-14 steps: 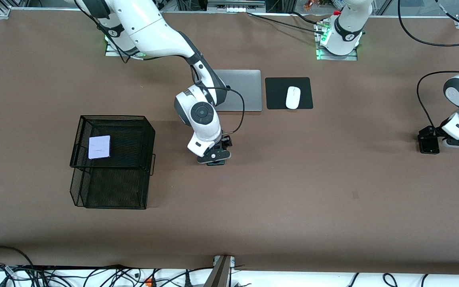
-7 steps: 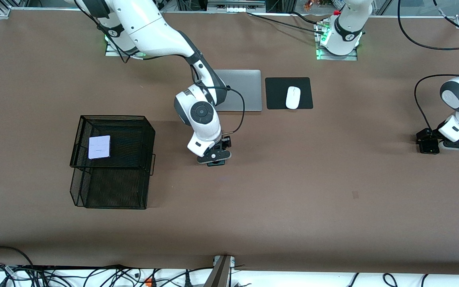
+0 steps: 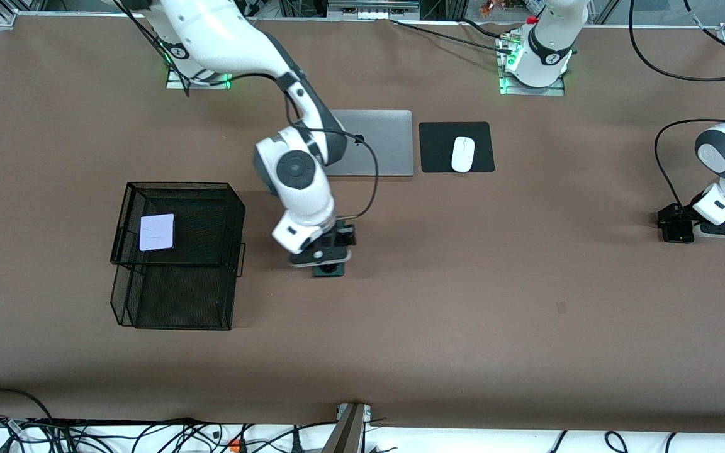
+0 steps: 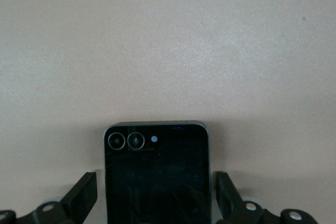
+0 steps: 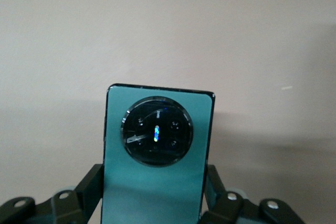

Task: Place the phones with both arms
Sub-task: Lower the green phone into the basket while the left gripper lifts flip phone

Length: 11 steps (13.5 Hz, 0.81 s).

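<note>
Gripping green phone (image 5: pixel 157 166), right claw (image 5: pixel 153 190) raised

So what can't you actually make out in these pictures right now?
- Green phone: its lower end is cut off by the right wrist view's edge; in the front view the right gripper covers most of it.
- Black phone: lower end cut off in the left wrist view.
- Lilac-white phone: markings too small, front view.

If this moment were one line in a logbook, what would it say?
right gripper: shut on green phone, mid-table | left gripper: open around black phone on table | lilac-white phone: on mesh basket
</note>
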{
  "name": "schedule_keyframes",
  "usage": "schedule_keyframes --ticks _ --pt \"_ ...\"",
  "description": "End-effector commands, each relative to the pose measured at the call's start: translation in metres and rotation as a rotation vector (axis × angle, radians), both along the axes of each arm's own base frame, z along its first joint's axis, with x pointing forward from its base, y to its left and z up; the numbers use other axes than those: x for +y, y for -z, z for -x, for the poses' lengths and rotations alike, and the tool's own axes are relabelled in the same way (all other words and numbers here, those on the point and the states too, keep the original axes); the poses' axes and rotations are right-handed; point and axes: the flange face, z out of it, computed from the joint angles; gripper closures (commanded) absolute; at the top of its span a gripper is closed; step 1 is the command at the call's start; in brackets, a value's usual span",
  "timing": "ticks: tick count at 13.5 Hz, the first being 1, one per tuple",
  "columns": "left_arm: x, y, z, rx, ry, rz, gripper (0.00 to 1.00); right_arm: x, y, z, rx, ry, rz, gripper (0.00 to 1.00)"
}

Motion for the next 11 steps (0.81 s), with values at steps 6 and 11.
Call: schedule_keyframes --ticks 6,11 --pt "0.006 0.007 -0.002 -0.012 0.012 0.023 0.19 -0.180 -0.112 -0.014 0.189 -0.037 0.147 1.00" --pt "0.000 0.010 -0.015 -0.020 -0.004 0.036 0.70 -0.243 -0.081 0.036 0.211 0.018 0.084 1.00"
